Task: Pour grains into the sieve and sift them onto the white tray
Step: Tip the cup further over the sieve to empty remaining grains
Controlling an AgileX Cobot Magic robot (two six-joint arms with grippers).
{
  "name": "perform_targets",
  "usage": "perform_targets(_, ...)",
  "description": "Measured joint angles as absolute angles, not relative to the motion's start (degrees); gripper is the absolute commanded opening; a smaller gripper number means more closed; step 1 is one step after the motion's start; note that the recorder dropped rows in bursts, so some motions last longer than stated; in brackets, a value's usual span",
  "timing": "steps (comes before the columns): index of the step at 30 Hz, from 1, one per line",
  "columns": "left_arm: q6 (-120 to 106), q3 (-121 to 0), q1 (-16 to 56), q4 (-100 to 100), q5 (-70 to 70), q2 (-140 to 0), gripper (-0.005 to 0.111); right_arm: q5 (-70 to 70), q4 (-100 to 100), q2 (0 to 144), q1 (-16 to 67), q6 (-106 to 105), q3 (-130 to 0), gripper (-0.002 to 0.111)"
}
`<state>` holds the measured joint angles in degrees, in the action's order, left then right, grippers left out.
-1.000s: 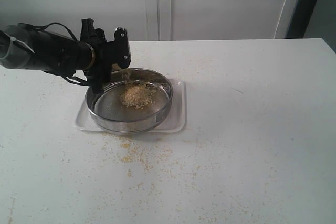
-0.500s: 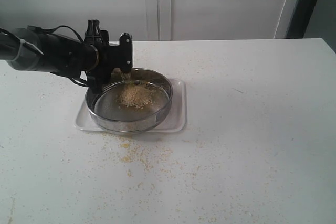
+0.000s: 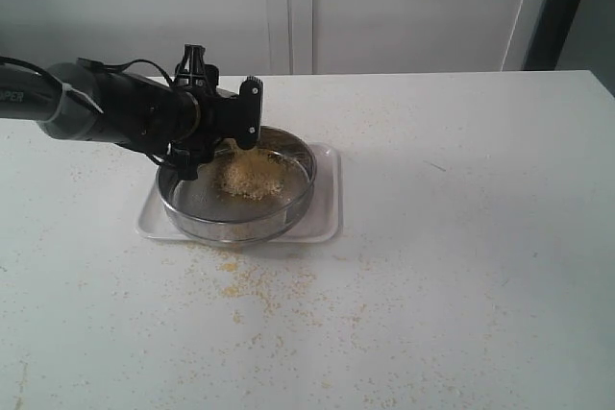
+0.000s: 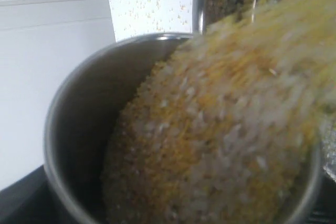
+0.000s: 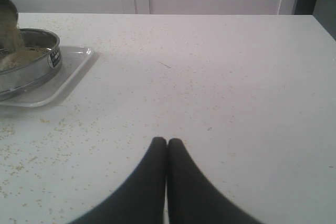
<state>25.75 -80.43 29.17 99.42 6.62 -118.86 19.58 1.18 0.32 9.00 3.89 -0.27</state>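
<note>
A wide steel sieve [image 3: 240, 228] sits on the white tray [image 3: 325, 218] at the table's left. My left gripper [image 3: 231, 127] hovers over the sieve's far rim, shut on a small steel cup [image 4: 79, 129] tipped on its side. Mixed yellow and whitish grains [image 4: 220, 140] slide out of the cup onto a heap [image 3: 252, 175] on the mesh. The right wrist view shows the sieve [image 5: 31, 69], the tray [image 5: 68, 74] and the falling grains [image 5: 10, 38]. My right gripper [image 5: 167, 141] is shut and empty above bare table, far from the tray, and out of the exterior view.
Spilled grains [image 3: 240, 280] are scattered on the white table in front of the tray and more thinly elsewhere. A white wall runs behind the table, with a dark upright strip [image 3: 557, 7] at the back right.
My left arm has shifted right, further over the sieve, with the cup tipping more. Grains keep falling onto the heap. The right gripper has not moved.
</note>
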Motion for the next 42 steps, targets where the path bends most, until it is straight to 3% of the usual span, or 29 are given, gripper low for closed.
perform_targets(42, 19.9, -80.4, 31.4, 99.2, 12.3, -118.7, 0.000, 19.6, 1.2, 0.3, 9.0, 3.9, -0.3, 0.000)
